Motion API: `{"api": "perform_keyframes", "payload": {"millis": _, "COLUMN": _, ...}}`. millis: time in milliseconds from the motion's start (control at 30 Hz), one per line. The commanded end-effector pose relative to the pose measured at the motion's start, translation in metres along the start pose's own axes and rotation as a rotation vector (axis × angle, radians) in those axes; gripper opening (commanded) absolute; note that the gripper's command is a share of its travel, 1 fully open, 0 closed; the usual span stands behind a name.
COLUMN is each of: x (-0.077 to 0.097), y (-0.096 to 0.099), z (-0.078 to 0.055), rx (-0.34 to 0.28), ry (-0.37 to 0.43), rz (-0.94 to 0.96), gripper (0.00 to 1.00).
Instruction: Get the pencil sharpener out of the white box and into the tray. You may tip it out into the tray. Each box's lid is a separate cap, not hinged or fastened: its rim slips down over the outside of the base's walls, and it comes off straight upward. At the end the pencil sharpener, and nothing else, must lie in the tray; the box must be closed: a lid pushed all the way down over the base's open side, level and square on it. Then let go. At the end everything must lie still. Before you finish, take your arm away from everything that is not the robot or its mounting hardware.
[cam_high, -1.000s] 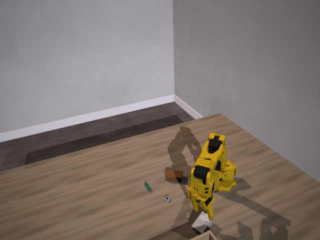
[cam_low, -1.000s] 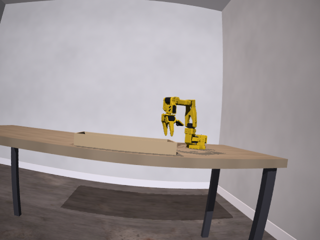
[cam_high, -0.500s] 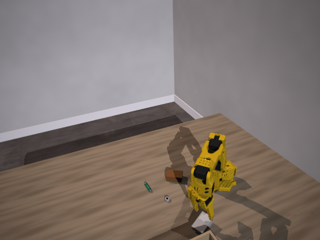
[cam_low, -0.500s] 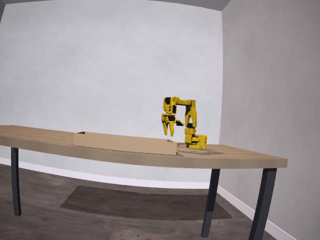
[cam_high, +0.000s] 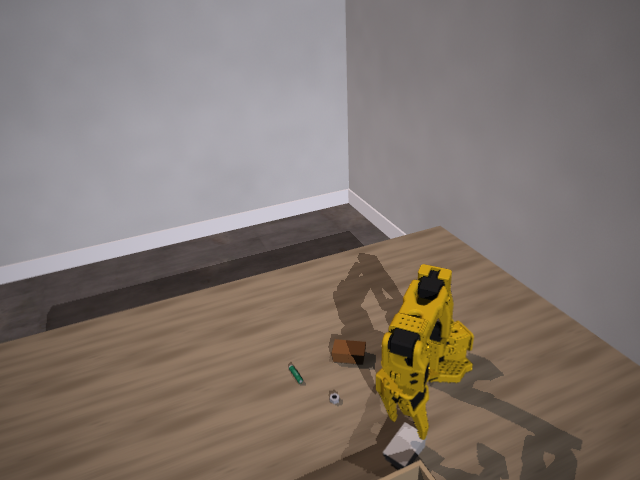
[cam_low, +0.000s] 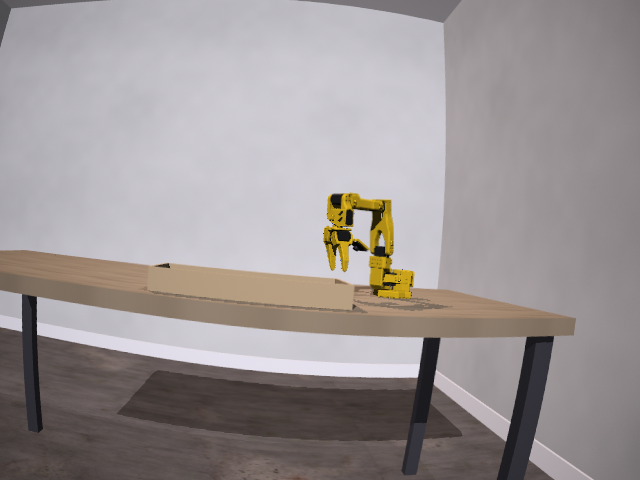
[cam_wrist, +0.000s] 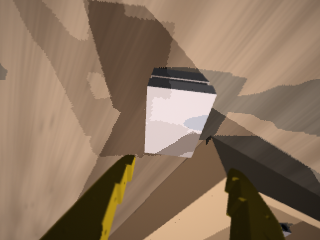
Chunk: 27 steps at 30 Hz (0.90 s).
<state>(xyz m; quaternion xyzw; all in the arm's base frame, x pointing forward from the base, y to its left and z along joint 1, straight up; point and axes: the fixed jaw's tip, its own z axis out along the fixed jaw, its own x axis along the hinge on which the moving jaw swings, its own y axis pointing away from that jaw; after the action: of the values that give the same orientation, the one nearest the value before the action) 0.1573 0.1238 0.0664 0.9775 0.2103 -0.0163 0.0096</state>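
The white box (cam_high: 404, 444) (cam_wrist: 175, 120) stands on the table beside the tray. Its flat white top faces up; a thin light line crosses its dark side in the wrist view. Its inside is hidden, and I see no pencil sharpener that I can identify. The long tan tray (cam_high: 408, 471) (cam_low: 248, 289) (cam_wrist: 200, 210) is only partly visible in the top view and the wrist view. My gripper (cam_high: 409, 427) (cam_low: 338, 269) (cam_wrist: 182, 167) is partly open and empty, pointing down above the box area, with its fingertips higher than the tray walls.
A brown block (cam_high: 348, 351), a green cylinder (cam_high: 295, 373) and a small white ring-like piece (cam_high: 334, 397) lie farther back on the table. A small dark and silvery thing (cam_wrist: 286, 229) shows at the tray's lower right in the wrist view; I cannot tell what it is.
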Motion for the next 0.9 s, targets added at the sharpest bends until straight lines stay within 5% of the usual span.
{"api": "perform_keyframes", "payload": {"millis": 0, "x": 0.0003, "y": -0.0016, "z": -0.0081, "rx": 0.012, "ry": 0.036, "rz": 0.002, "gripper": 0.3}}
{"api": "perform_keyframes", "payload": {"millis": 867, "x": 0.001, "y": -0.0005, "z": -0.0091, "rx": 0.012, "ry": 0.036, "rz": -0.01, "gripper": 0.3}}
